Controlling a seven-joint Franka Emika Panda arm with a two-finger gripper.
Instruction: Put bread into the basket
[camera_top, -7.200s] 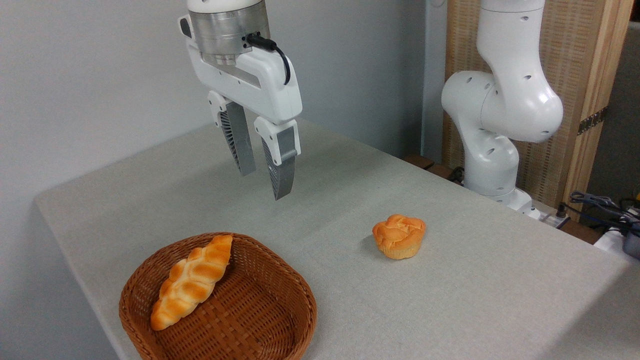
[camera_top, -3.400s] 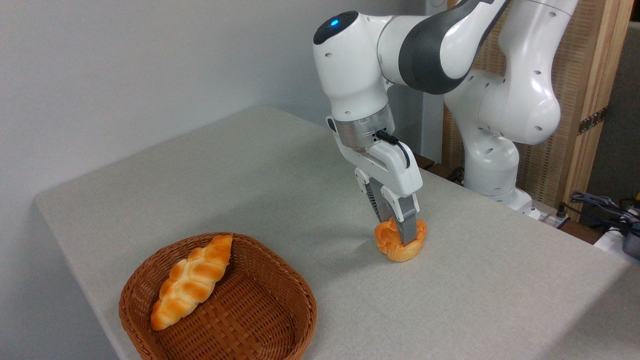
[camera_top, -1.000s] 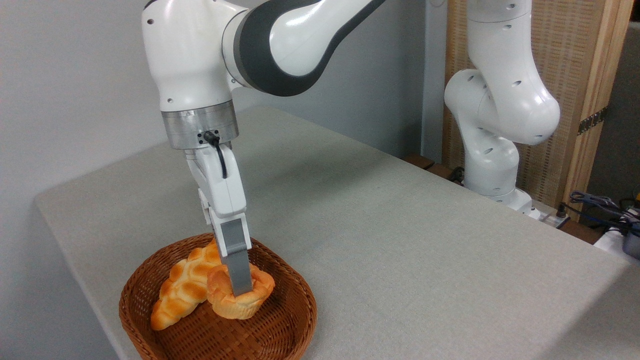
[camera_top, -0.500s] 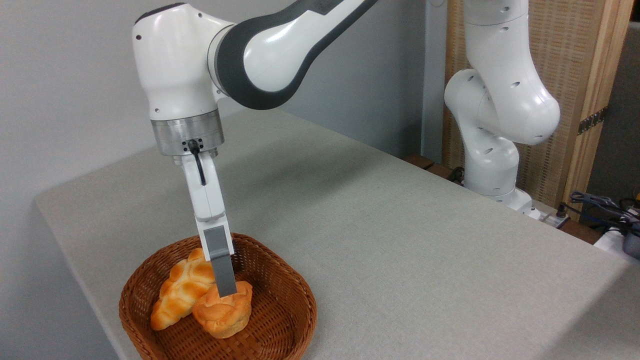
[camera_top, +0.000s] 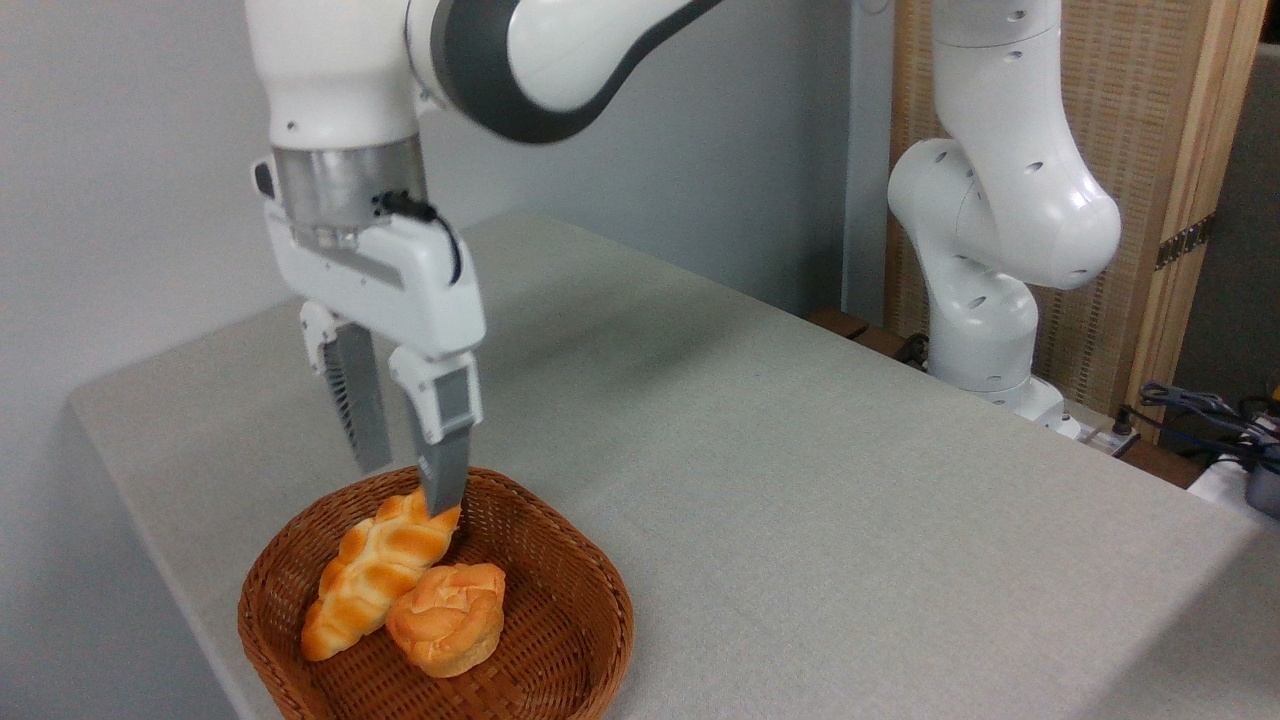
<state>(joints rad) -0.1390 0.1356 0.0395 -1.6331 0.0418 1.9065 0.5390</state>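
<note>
Pincer (camera_top: 407, 490) has let go and risen, fingers spread; below it one bread (camera_top: 446, 618) and one braided loaf (camera_top: 375, 573) fill one basket (camera_top: 580, 620).

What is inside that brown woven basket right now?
The basket holds a small round bun leaning against a long braided loaf. The weave beneath them is covered. The open pincer holds nothing.
</note>
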